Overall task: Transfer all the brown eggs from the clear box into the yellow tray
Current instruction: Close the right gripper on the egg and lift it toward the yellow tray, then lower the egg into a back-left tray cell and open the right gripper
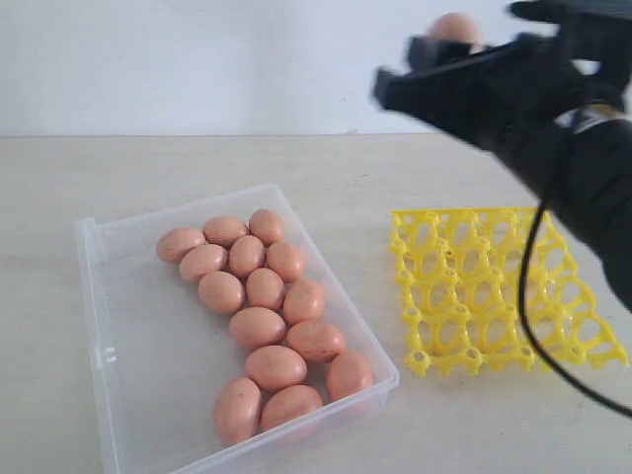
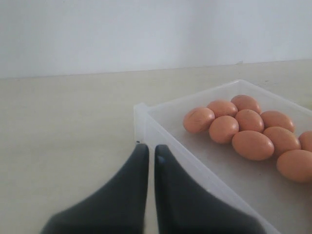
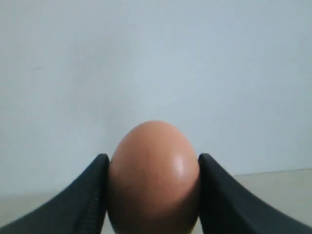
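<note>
- Looming closest to the lens, the right gripper (image 1: 452, 44) hangs high on the right of the scene, its black arm blurred against the white wall (image 1: 197, 59).
- Its jaws stand apart around a single brown egg (image 3: 152, 180), pinched upright between the two dark fingers (image 3: 92, 195), one pressing each side of the shell.
- Below that arm, the yellow tray (image 1: 494, 286) lies flat on the beige table (image 1: 296, 163), to the right of the clear box (image 1: 138, 326) and apart from it.
- About fifteen brown eggs (image 1: 258, 327) rest inside the clear box, bunched in a loose band running from its far end to its near right corner; many touch their neighbours.
- Most of the box's left half is bare floor.
- At the left, the left gripper (image 2: 147, 151) hangs well above the table, its tips higher than the box's wall and not touching it.
- Its jaws are drawn almost together, with only a thin slit between them and nothing held.
</note>
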Available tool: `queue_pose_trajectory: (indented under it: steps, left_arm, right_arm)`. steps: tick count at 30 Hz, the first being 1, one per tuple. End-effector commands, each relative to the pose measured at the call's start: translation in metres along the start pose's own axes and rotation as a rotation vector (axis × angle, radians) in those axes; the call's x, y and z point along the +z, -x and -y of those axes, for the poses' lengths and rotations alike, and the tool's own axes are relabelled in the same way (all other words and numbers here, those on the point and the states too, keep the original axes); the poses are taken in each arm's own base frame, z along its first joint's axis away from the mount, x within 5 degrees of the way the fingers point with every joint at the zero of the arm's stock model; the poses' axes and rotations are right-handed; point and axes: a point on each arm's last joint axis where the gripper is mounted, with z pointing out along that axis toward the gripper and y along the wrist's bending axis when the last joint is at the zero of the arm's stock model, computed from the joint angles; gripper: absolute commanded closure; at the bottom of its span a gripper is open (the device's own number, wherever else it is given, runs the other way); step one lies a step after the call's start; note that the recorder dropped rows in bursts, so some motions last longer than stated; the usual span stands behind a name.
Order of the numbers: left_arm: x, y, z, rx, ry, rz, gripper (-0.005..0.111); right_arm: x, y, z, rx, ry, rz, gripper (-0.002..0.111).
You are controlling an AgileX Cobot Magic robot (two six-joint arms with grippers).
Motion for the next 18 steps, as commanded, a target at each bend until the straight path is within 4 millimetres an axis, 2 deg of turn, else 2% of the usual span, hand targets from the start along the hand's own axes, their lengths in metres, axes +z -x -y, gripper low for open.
queue_pose_trajectory:
  steps: [1, 4, 9, 14, 18]
  left_arm:
    - [0.0, 0.0, 0.0, 0.003, -0.003, 0.006, 0.103]
    - [0.0, 0.0, 0.0, 0.003, -0.003, 0.006, 0.103]
    - [0.0, 0.0, 0.0, 0.003, -0.003, 0.006, 0.103]
    - [0.0, 0.0, 0.0, 0.003, -0.003, 0.006, 0.103]
    - [0.0, 0.0, 0.0, 0.003, -0.003, 0.006, 0.103]
  right_arm:
    - [0.01, 0.01, 0.058, 0.029, -0.272, 0.093, 0.108]
    - [0.037, -0.002, 0.077, 0.001, -0.149, -0.025, 0.108]
    - [0.088, -0.035, 0.105, -0.126, 0.129, -0.321, 0.108]
    - [0.103, -0.061, 0.111, -0.242, 0.489, -0.53, 0.108]
    - [0.106, -0.082, 0.118, -0.211, 0.524, -0.612, 0.108]
